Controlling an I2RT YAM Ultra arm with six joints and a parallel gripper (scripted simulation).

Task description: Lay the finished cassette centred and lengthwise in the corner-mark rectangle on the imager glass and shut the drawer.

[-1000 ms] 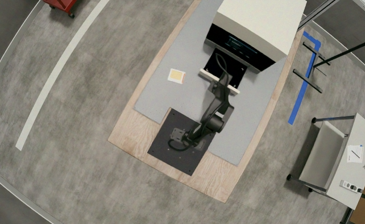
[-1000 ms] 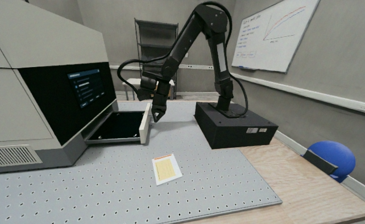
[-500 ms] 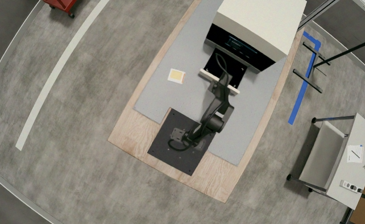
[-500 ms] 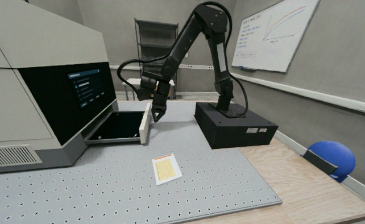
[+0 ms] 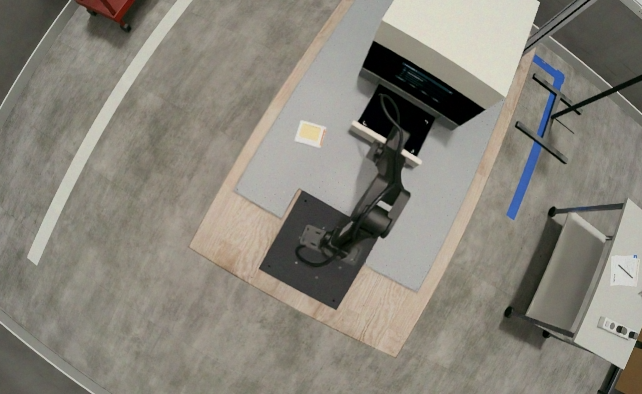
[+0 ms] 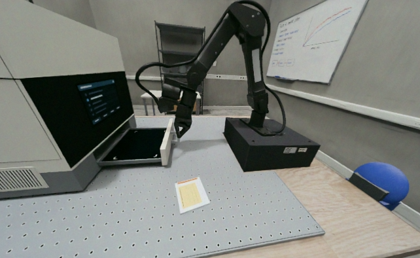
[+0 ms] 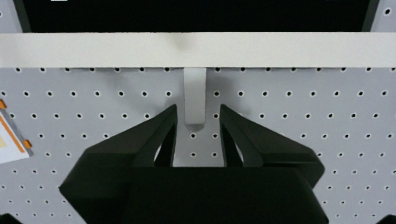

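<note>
The finished cassette FINISHED [image 5: 311,133] [image 6: 190,195] [image 7: 7,142], white with a yellow gel and an orange edge, lies flat on the perforated mat [image 6: 79,222], apart from the imager. The gel imager IM [image 5: 451,35] [image 6: 46,42] has its drawer pulled out, showing bare dark glass [image 5: 417,131] [image 6: 138,144] with white corner marks. My gripper [image 6: 181,132] [image 7: 198,111] is open. Its fingers stand on either side of the small white handle tab [image 7: 194,90] on the drawer's front panel [image 5: 363,131] [image 6: 166,142] [image 7: 100,50], with a gap on each side.
The arm's black base box [image 5: 316,250] [image 6: 269,147] stands on the mat to the right of the drawer. A blue chair [image 6: 386,180] sits past the wooden table edge [image 6: 357,216].
</note>
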